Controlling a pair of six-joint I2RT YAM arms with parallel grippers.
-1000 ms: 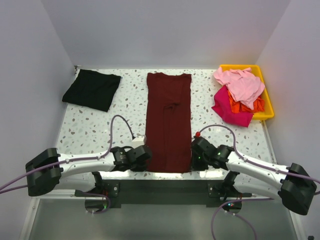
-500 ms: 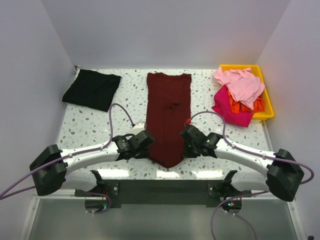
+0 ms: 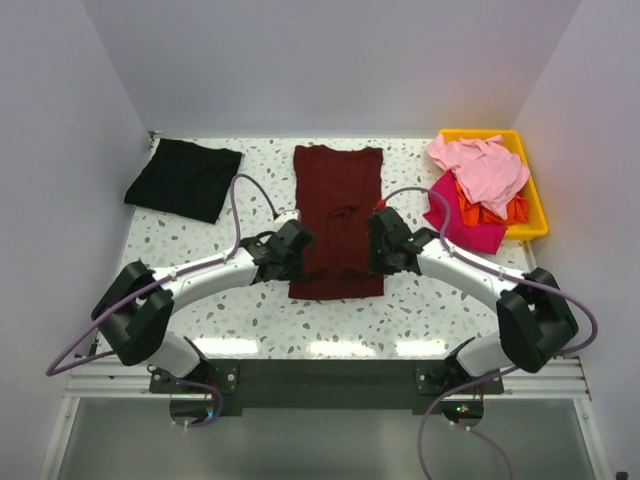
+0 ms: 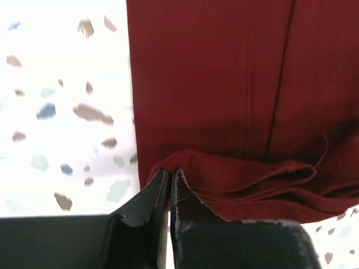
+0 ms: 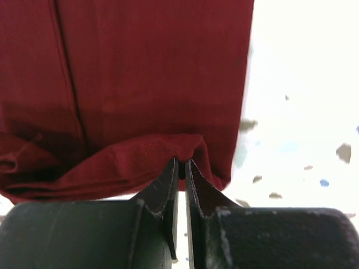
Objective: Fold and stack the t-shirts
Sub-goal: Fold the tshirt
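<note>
The dark maroon t-shirt (image 3: 337, 190) lies lengthwise mid-table, its near part doubled back over itself. My left gripper (image 3: 296, 243) is shut on the shirt's near left hem corner (image 4: 168, 168), held over the shirt's left edge. My right gripper (image 3: 380, 240) is shut on the near right hem corner (image 5: 182, 157), over the right edge. The hem hangs slack between them. A folded black t-shirt (image 3: 184, 178) lies at the far left. Light pink (image 3: 480, 165), magenta (image 3: 458, 218) and orange (image 3: 478, 208) t-shirts are heaped at the far right.
A yellow plastic bin (image 3: 530, 175) holds the heap at the far right; the magenta shirt spills over its near left edge onto the speckled table (image 3: 180, 260). White walls close in the back and both sides.
Both grippers have carried the maroon shirt's near hem away from the table's front edge toward the back, folding the lower part up over the middle. The shirt's near edge now lies farther back.
</note>
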